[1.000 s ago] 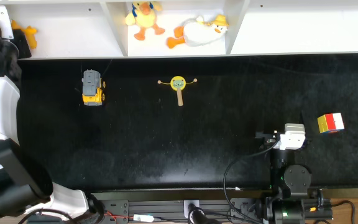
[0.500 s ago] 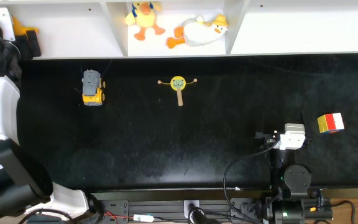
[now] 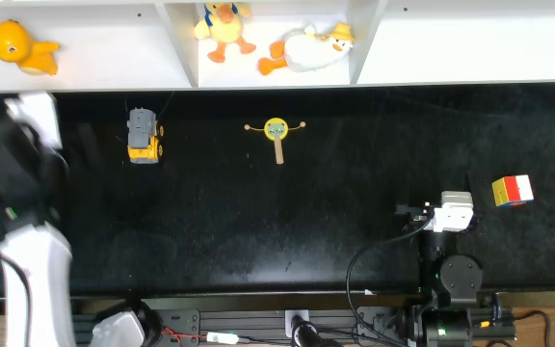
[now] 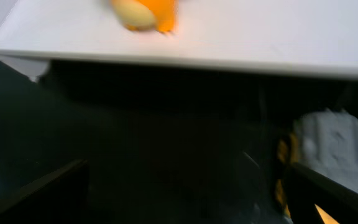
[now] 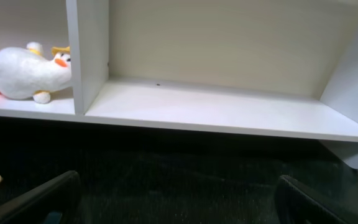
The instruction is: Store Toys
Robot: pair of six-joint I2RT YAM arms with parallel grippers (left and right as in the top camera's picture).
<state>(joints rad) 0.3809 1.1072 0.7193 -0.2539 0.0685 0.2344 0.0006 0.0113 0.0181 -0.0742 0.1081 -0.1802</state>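
Currently, the orange toy [image 3: 22, 45] lies in the left compartment of the shelf [image 3: 94, 72]. The yellow duck [image 3: 224, 27] and the white duck [image 3: 306, 48] lie in the middle compartment. Three toys lie on the worktop [image 3: 258, 222]: the toy truck [image 3: 143, 135] near the shelf front on the left, the rattle [image 3: 276, 135] near the middle, and the cube [image 3: 512, 191] well to the right.

The left hand [image 4: 185, 171] is spread and carries nothing. It sits over the worktop in front of the left compartment, with the toy truck near it. The right hand [image 5: 176, 186] is likewise spread and carries nothing. It sits well above the worktop and faces the right compartment.

Weigh these hazards before you command the next pick:
- The toy truck appears to stand on wheels. A finger that meets it off-centre will probably push it away, so close across the body sides.
- The rattle lies flat and thin. If you descend too little, the fingers close on air. If you descend too far, they press into the worktop.
- The shelf floor forms a raised edge. A toy carried low is likely to strike it and slip out.
- The orange toy looks rounded. A knock from the left arm could roll it out.
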